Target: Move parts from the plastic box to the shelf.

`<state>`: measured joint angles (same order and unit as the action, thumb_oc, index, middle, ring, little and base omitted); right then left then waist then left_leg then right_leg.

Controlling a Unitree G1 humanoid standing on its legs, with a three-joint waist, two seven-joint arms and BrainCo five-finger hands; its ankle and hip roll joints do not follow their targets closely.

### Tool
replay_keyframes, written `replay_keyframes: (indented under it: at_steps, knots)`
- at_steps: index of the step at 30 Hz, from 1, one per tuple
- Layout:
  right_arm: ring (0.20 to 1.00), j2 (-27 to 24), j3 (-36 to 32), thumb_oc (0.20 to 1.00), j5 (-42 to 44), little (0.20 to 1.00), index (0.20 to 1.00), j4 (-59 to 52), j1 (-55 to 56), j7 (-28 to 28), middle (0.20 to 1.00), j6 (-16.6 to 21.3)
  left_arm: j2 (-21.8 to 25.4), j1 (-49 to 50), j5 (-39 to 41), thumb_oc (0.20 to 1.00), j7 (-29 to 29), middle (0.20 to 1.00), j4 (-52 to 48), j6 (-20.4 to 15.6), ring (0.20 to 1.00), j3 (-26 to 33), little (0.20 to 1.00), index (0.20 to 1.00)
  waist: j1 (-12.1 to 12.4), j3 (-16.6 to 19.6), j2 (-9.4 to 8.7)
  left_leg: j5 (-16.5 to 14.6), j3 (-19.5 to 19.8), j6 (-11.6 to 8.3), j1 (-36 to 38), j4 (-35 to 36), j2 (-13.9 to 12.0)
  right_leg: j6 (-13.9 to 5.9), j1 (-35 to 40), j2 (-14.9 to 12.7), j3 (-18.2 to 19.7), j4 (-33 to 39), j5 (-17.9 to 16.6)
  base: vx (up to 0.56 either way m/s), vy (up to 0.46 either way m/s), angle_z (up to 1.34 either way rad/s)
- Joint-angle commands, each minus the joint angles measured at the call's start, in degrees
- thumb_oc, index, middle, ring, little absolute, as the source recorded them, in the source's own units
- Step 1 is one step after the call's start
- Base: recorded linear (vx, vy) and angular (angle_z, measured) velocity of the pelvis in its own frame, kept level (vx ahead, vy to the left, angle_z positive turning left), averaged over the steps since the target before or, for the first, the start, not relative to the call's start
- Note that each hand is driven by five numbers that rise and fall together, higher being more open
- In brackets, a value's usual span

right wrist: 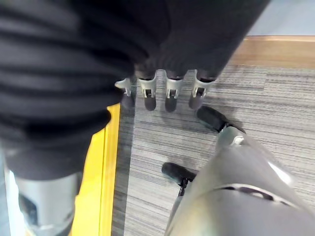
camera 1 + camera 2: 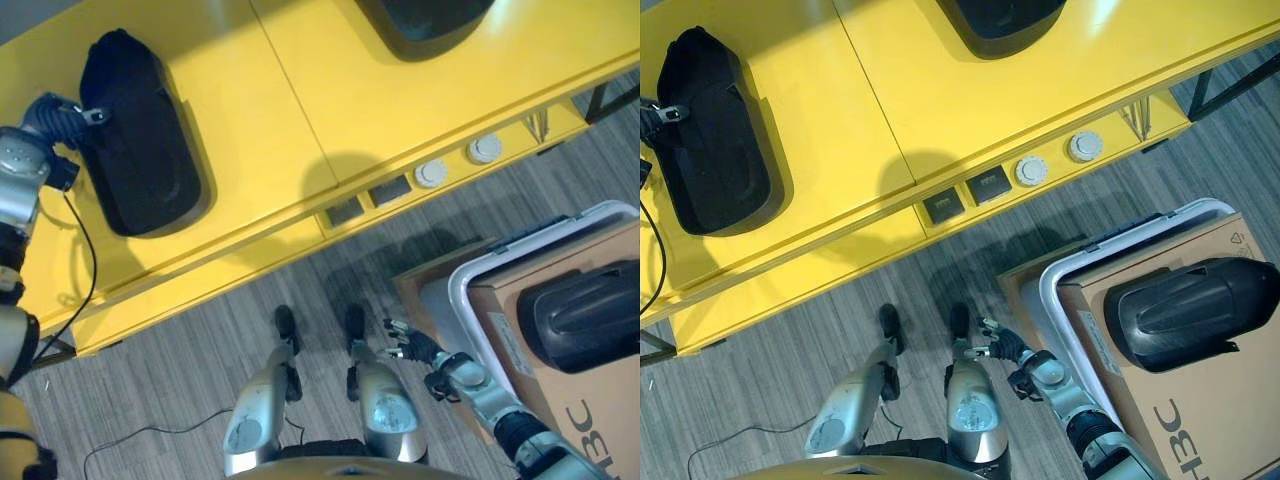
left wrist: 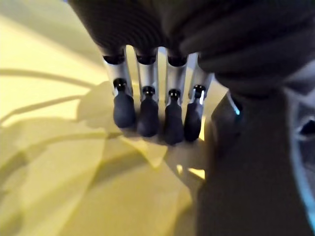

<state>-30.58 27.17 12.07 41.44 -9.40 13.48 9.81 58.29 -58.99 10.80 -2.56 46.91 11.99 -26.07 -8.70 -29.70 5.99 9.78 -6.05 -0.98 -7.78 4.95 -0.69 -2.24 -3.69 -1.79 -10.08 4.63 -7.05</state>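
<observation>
My left hand point(image 3: 157, 105) has its fingers point(image 3: 147, 115) straight and side by side, dark tips resting on or just above the yellow shelf point(image 2: 300, 120), nothing held; a dark shape sits right beside them in the wrist view, prob. the edge of the black part point(image 2: 135, 135), can't tell if they touch. From the head cams that hand is at the far left edge of the shelf, just beside the long black part lying flat on the top surface, dark cover up against the part's left side. My right hand point(image 1: 165, 91) is low, over the grey striped floor point(image 2: 180, 370), fingers relaxed and slightly spread, gripping nothing; in its wrist view they hang over the carpet w/ a yellow strip of the shelf on one side and a wooden edge further off. In the head view the right hand point(image 2: 410, 345) is near the corner of the white plastic box point(image 2: 470, 290), apart from it, not touching. Inside the box there's a brown cardboard sheet point(image 2: 1200, 400) w/ one more black part point(image 2: 1190, 310) lying on it, toward the box's far end. A second dark part point(image 2: 425, 20) is on the shelf's top surface at the far edge, cut off by the frame, well apart from the first one. On the shelf's lower front ledge I see two dark square pieces point(image 2: 390, 190) and two round white pieces point(image 2: 432, 173) in a row.
</observation>
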Motion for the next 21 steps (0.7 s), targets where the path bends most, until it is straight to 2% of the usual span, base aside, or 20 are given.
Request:
replay_keyframes:
  at_steps: [1, 3, 4, 5, 6, 9, 12, 16, 17, 18, 19, 21]
  knots:
    - [1.0, 1.6, 2.1, 1.0, 2.3, 1.0, 1.0, -0.6, 1.6, -1.1, 1.0, 1.1, 1.4, -1.7, -1.3, 1.0, 9.5, 1.0, 4.0, -1.8, 1.0, 1.1, 1.0, 1.0, 0.3, 2.5, -2.83, -4.2, -2.8, -0.71, 1.3, 0.1, 1.1, -1.65, -2.5, 1.0, 6.1, -1.2, 3.2, 0.01, -0.037, 0.0]
    - [1.0, 2.1, 2.5, 1.0, 2.3, 1.0, 1.0, -0.1, 2.1, -1.5, 1.0, 1.1, 1.2, -2.0, 1.3, 1.0, 13.4, 1.0, 4.0, -4.5, 1.0, 2.3, 1.0, 1.0, 0.5, 3.2, -3.12, -4.3, -2.8, -0.8, 1.8, 0.1, 1.1, -1.61, -1.7, 1.0, 6.0, -1.1, 3.3, 0.01, -0.04, 0.02]
    - [1.0, 2.1, 2.5, 1.0, 2.3, 1.0, 1.0, -0.1, 2.1, -1.5, 1.0, 1.1, 1.2, -2.0, 1.4, 1.0, 13.4, 1.0, 4.0, -4.5, 1.0, 2.3, 1.0, 1.0, 0.5, 3.2, -3.12, -4.3, -2.8, -0.8, 1.9, 0.1, 1.1, -1.61, -1.7, 1.0, 6.0, -1.1, 3.3, 0.03, -0.048, 0.02]
    - [1.0, 2.5, 2.7, 1.0, 2.1, 1.0, 1.0, 0.7, 2.9, -1.7, 1.0, 1.0, 0.7, -2.2, 5.1, 1.0, 14.8, 1.0, 3.1, -7.6, 1.0, 4.0, 1.0, 1.0, 0.7, 4.0, -3.48, -4.6, -2.9, -0.88, 2.7, -0.2, 1.0, -1.58, -0.3, 1.0, 5.7, -0.9, 3.7, 0.03, -0.054, 0.0]
    - [1.0, 2.8, 2.6, 1.0, 1.6, 1.0, 1.0, 1.4, 3.8, -1.9, 1.0, 0.3, 0.4, -1.7, 7.3, 1.0, 14.6, 1.0, 2.2, -8.2, 1.0, 5.6, 1.0, 1.0, 0.9, 5.3, -3.68, -4.6, -3.0, -0.99, 3.3, -0.4, 1.0, -1.53, 0.7, 1.1, 5.5, -0.9, 3.8, 0.04, -0.056, -0.01]
    - [1.0, 3.2, 1.9, 1.0, 1.5, 1.0, 1.0, 2.7, 4.9, -1.4, 1.0, -0.5, 0.1, -0.2, 5.7, 1.0, 14.1, 1.0, 0.0, -8.8, 1.0, 6.6, 1.0, 1.0, 1.2, 6.8, -3.84, -4.7, -3.1, -1.12, 4.3, -0.6, 0.9, -1.56, 2.4, 1.0, 5.1, -0.6, 3.9, 0.01, -0.008, 0.01]
    - [1.0, 4.2, 0.9, 1.0, 1.1, 1.0, 1.0, 5.4, 6.6, -0.9, 1.0, -1.2, 0.1, 1.0, 5.6, 1.0, 16.5, 1.0, -3.2, -10.8, 1.0, 7.1, 1.0, 1.0, 1.8, 9.6, -3.8, -5.0, -3.5, -1.15, 6.0, -0.9, 1.0, -1.73, 5.2, 0.9, 4.1, -0.4, 4.2, 0.03, -0.017, 0.01]
    - [1.0, 5.4, -0.5, 1.0, 0.8, 1.0, 1.0, 9.4, 7.9, -0.6, 1.0, -0.9, 0.7, 1.1, 12.2, 1.0, 13.7, 1.0, -6.2, -15.9, 1.0, 7.4, 1.0, 1.0, 2.5, 12.9, -3.6, -5.6, -4.0, -1.17, 7.4, -1.6, 0.8, -1.8, 7.8, 0.6, 3.3, -0.2, 4.6, 0.05, -0.021, -0.01]
    - [1.0, 6.2, -1.5, 1.0, 0.2, 1.0, 1.0, 10.9, 8.2, -0.7, 1.0, -1.8, 0.5, 3.5, 15.3, 1.0, 12.0, 1.0, -9.9, -18.6, 1.0, 8.8, 1.0, 1.0, 3.1, 14.4, -3.61, -6.1, -4.0, -1.09, 8.5, -1.7, 0.8, -1.87, 9.1, 0.4, 2.9, -0.1, 4.9, 0.1, -0.055, -0.03]
    - [1.0, 7.7, -2.8, 1.0, -0.3, 1.0, 1.0, 12.7, 8.5, -1.1, 1.0, -2.3, -1.3, 10.4, 16.1, 0.322, 11.6, 0.322, -18.8, -18.6, 0.322, 13.0, 0.322, 0.322, 4.3, 15.8, -4.03, -6.6, -3.8, -0.97, 9.8, -1.7, 0.6, -1.66, 10.3, 0.2, 2.3, -0.2, 5.3, 0.1, -0.056, -0.02]
    - [1.0, 8.1, -3.1, 1.0, -0.2, 1.0, 1.0, 13.1, 8.5, -1.4, 1.0, -2.4, -1.9, 12.6, 16.1, 0.2, 11.8, 0.2, -21.2, -18.4, 0.2, 14.4, 0.2, 0.2, 4.5, 16.0, -4.11, -6.7, -3.7, -0.92, 10.1, -1.6, 0.6, -1.63, 10.6, 0.2, 2.2, -0.2, 5.4, 0.06, -0.052, -0.03]
    - [1.0, 9.5, -4.4, 1.0, 0.6, 1.0, 1.0, 14.7, 8.6, -2.8, 1.0, -2.9, -6.1, 22.2, 13.7, 0.2, 12.2, 0.2, -28.4, -19.2, 0.2, 19.4, 0.2, 0.2, 5.7, 16.6, -4.56, -7.1, -2.9, -0.74, 11.4, -1.0, 0.7, -1.49, 11.8, 0.2, 1.6, -0.2, 6.0, 0.02, -0.037, 0.01]
